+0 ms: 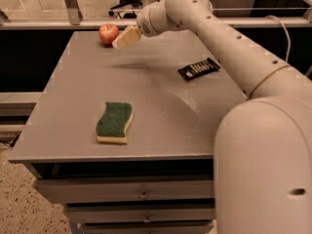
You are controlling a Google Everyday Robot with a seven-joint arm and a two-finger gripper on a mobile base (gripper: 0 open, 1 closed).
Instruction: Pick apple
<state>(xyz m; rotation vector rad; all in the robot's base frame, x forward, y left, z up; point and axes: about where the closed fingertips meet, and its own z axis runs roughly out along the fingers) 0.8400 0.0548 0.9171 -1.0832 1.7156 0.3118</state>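
The apple (108,33) is small, round and red with yellowish patches. It sits near the far left corner of the grey table (161,111). My gripper (123,39) hangs above the table just right of the apple, its beige fingertips pointing down-left toward it and not touching it. The white arm reaches in from the lower right across the table.
A green sponge with a yellow underside (114,122) lies at the front left of the table. A black bar-shaped packet (198,68) lies at the right. Drawers (141,195) sit under the tabletop. A metal rail (73,21) runs behind the table.
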